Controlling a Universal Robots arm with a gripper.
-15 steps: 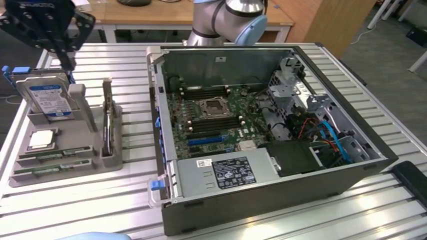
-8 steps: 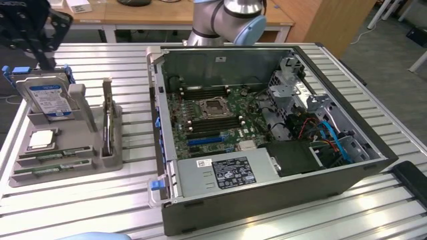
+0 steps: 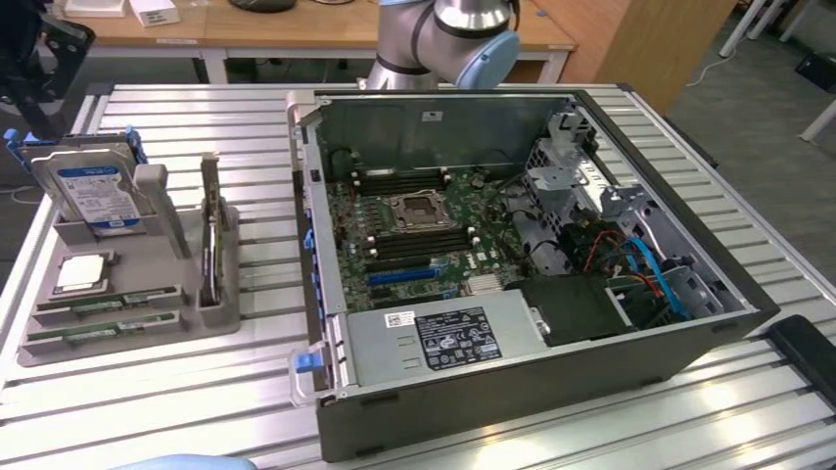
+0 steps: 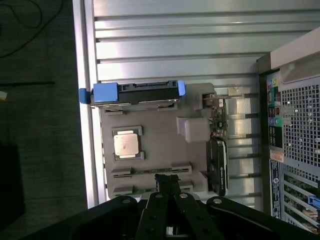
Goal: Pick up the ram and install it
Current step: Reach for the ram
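The gripper (image 4: 167, 180) has its two dark fingers drawn fully together, tips meeting. It hangs above the gray holder (image 4: 160, 145), over the end of the holder farthest from the hard drive, where the narrow slots run. The tips do not touch the holder.

The ram (image 3: 108, 305) is a thin green stick seated on edge in one of those slots, just beside the processor's recess. A second green stick (image 3: 98, 331) sits in the neighbouring slot, closer to the holder's outer edge.

The processor (image 4: 127, 145), square and silver, lies flat in the holder between the ram slots and the hard drive. The hard drive (image 3: 92, 191), with a blue-white label, stands upright at the holder's opposite end, with blue tabs on either side. A dark card (image 3: 209, 245) stands on edge along the side of the holder that faces the computer case.

The computer case (image 3: 523, 245) lies open just beside the holder, its motherboard exposed. Both rest on the slatted metal table (image 3: 196, 117). The arm (image 3: 444, 29) rises behind the case.
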